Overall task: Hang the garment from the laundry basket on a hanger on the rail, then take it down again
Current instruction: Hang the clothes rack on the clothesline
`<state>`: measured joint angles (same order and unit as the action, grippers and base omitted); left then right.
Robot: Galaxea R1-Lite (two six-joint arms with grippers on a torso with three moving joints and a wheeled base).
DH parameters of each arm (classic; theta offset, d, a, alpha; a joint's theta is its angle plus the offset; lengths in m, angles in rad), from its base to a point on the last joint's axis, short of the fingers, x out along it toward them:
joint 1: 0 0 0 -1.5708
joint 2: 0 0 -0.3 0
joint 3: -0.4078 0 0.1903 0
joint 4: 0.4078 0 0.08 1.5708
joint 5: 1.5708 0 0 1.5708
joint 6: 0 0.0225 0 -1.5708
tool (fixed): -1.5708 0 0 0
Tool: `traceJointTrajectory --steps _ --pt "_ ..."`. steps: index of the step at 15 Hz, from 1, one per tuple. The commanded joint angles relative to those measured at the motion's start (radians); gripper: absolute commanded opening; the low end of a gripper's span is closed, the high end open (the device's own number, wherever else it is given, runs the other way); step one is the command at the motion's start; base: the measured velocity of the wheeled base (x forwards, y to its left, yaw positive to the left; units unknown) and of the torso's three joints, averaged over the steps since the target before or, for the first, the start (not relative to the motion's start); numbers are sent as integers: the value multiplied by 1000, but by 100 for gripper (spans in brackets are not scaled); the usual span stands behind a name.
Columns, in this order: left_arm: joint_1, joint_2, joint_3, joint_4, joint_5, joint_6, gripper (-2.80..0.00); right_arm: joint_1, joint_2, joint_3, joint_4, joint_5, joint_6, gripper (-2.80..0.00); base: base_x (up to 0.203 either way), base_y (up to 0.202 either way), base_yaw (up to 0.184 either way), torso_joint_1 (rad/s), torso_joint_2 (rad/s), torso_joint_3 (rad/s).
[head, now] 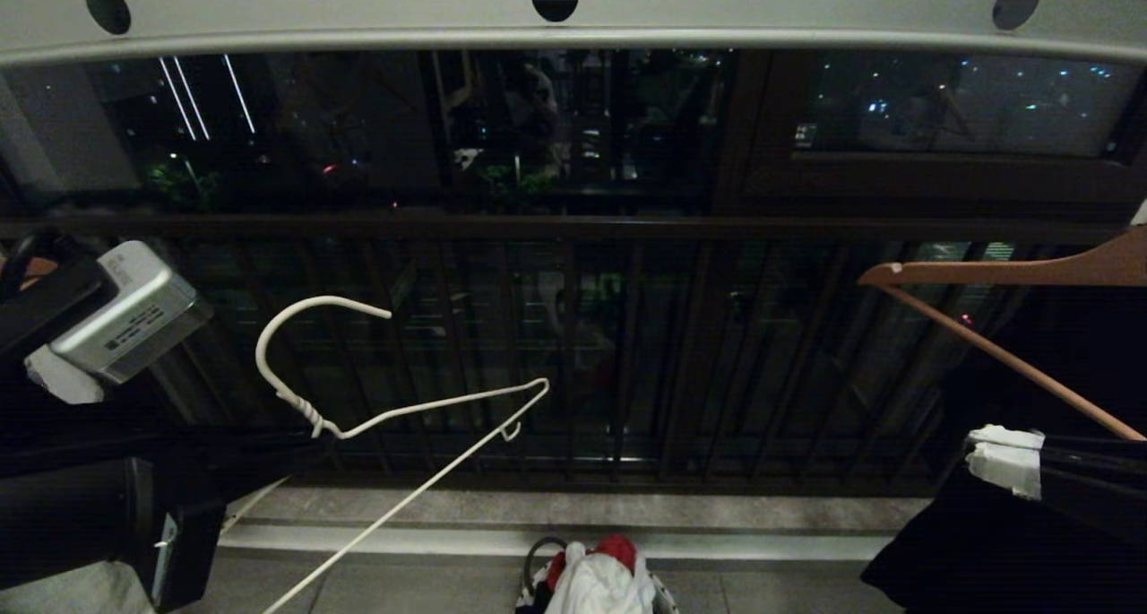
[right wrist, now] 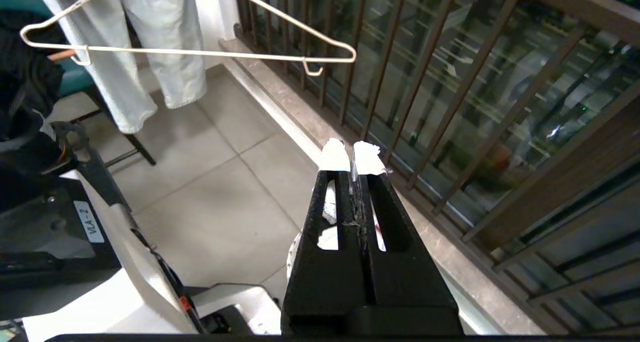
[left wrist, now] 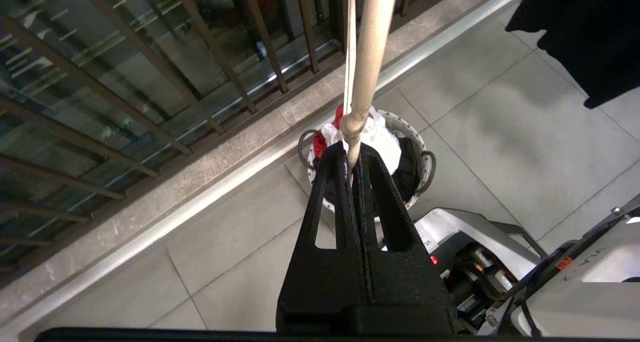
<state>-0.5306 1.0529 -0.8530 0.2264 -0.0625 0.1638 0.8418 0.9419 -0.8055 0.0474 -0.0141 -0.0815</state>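
The pale rail (head: 573, 33) with round dark holes runs across the top of the head view. Below it, my left gripper (head: 315, 442) is shut on the thin white wire hanger (head: 403, 408) just under its twisted neck; the hook points up, well short of the rail. In the left wrist view the fingertips (left wrist: 351, 157) pinch the hanger wire (left wrist: 369, 47). The laundry basket (head: 663, 592) stands on the floor below, holding the white garment (head: 600, 587); the basket's rim (left wrist: 417, 137) and the garment (left wrist: 382, 137) also show there. My right gripper (head: 1004, 460) with white-taped tips (right wrist: 352, 155) is shut and empty at the right.
A brown wooden hanger (head: 1013, 269) carries a black garment (head: 986, 542) at the right, close to my right gripper. A red cloth (head: 618, 547) lies in the basket. The dark window railing (head: 573, 229) stands behind. Pale trousers (right wrist: 150, 42) hang to my left.
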Motion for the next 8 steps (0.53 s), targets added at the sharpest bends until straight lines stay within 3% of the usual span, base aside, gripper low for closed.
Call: traceJointTrajectory --steps 1,5,8 --pt "-3 -33 -3 -1 4 1 -280 0 -5 2 0 0 -3 -280 0 0 0 0 0 0" --pt "-2 -151 -18 -6 64 -1 -280 -1 -8 -6 -18 -3 -5 -280 0 0 0 0 0 0" --pt "0 -212 -12 -10 71 -26 -280 -1 -6 -8 -47 -26 -7 -280 0 0 0 0 0 0"
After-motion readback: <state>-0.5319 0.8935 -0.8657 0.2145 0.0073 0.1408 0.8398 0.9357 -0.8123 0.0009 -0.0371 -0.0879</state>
